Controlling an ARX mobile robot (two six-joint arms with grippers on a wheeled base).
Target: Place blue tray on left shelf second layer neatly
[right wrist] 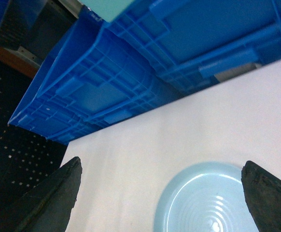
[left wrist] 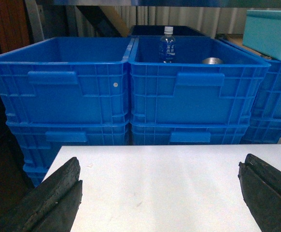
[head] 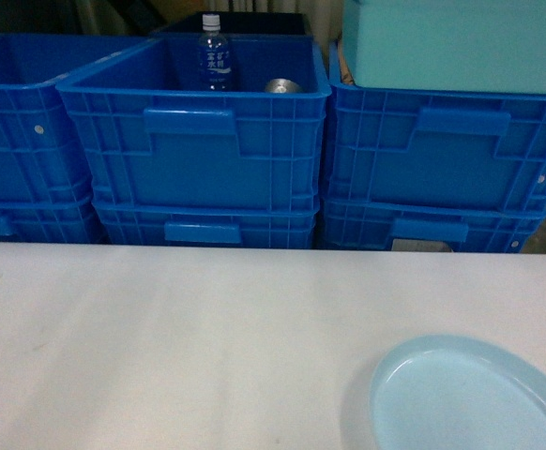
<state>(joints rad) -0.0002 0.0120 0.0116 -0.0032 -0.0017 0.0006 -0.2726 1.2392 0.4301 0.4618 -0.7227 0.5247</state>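
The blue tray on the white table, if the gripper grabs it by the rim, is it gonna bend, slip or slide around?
The blue tray looks like rigid moulded plastic, so it probably won't flex. Its glossy surface suggests the fingers could slip on the low rim. Lying flat on the smooth table, it would likely slide rather than tip when nudged.

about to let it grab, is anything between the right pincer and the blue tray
Nothing visible. In the right wrist view the open right pincer hangs over the blue tray, which lies alone on the white table. The blue crates stand behind it, out of the way.
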